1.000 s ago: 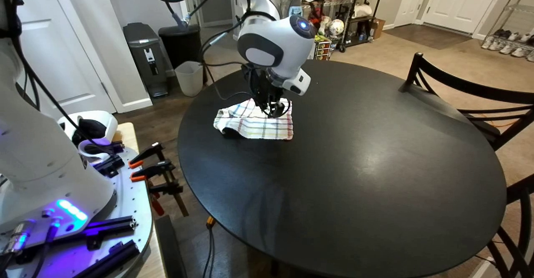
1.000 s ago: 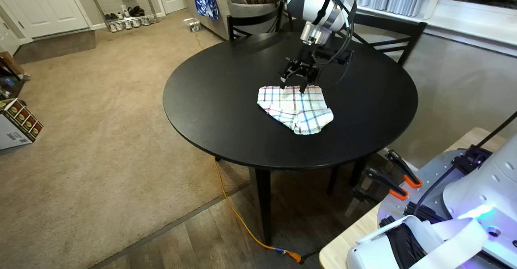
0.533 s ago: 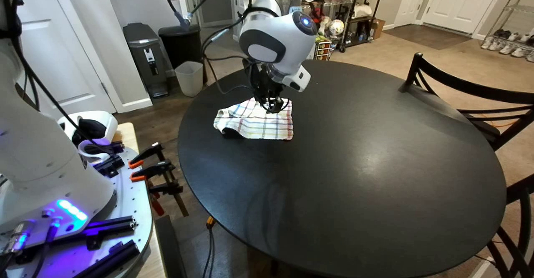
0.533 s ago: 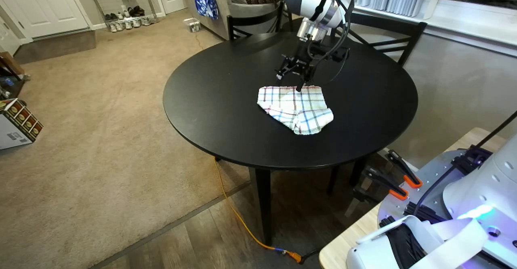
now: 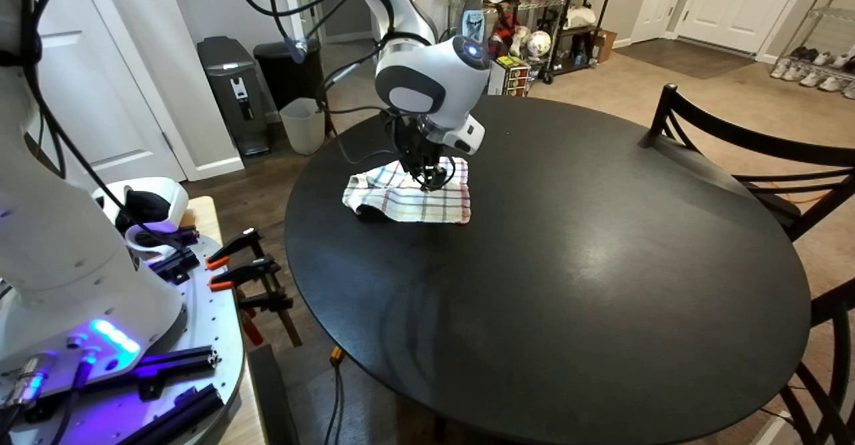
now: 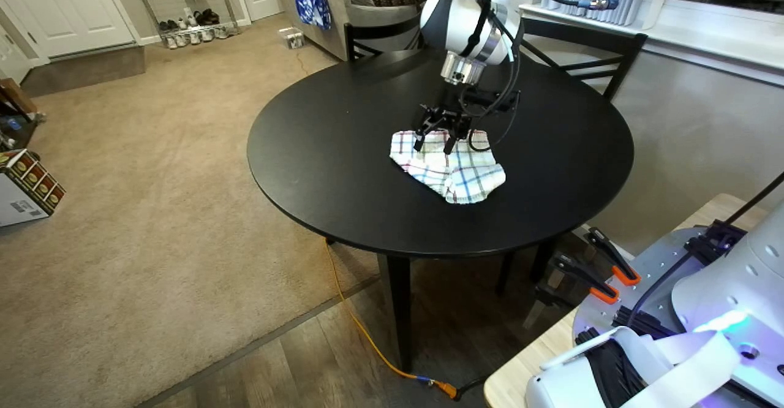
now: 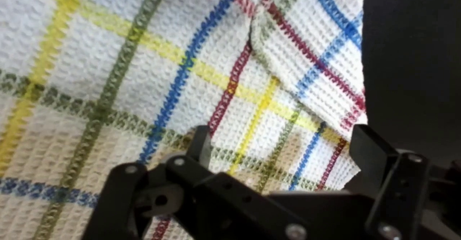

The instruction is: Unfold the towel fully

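The towel (image 5: 427, 208) is a white cloth with coloured grid stripes. It lies partly folded and wrinkled on the round black table (image 5: 574, 298), and also shows in an exterior view (image 6: 473, 175). In the wrist view, the towel (image 7: 144, 78) fills the left and middle, with a folded-over flap (image 7: 317, 49) at the upper right. My gripper (image 6: 433, 149) points down over the towel's far part. In the wrist view, the gripper (image 7: 281, 135) is open, fingers wide apart, with towel visible between them and nothing held. Whether the fingertips touch the cloth I cannot tell.
Black chairs (image 5: 755, 137) stand at the table's edge. Cables (image 6: 511, 95) hang from the arm near the gripper. The robot base stands on a wooden stand (image 6: 527, 359) beside the table, with black and orange clamps (image 5: 250, 268).
My gripper has shifted from the towel's far edge to over the cloth, toward the robot base, and sunk slightly. The fingers stay open. The towel looks nearly the same.
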Available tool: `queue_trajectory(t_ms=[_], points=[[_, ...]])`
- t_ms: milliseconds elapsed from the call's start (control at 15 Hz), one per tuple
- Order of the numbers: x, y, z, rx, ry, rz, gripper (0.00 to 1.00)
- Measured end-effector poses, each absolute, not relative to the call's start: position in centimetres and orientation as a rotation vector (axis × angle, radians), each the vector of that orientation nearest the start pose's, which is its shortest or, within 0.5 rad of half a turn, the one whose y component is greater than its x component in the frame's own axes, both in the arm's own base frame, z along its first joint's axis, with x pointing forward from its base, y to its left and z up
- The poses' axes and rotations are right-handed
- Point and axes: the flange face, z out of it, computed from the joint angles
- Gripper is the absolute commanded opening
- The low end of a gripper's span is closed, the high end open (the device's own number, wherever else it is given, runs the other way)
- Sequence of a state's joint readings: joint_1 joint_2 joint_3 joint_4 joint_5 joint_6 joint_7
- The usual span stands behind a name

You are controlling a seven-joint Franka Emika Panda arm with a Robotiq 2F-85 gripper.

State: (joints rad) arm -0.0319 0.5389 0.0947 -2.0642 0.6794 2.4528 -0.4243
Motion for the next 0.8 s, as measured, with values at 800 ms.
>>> queue_trajectory(t_ms=[800], points=[[57.82, 4.50, 16.61, -2.779, 0.001, -0.221, 1.00]])
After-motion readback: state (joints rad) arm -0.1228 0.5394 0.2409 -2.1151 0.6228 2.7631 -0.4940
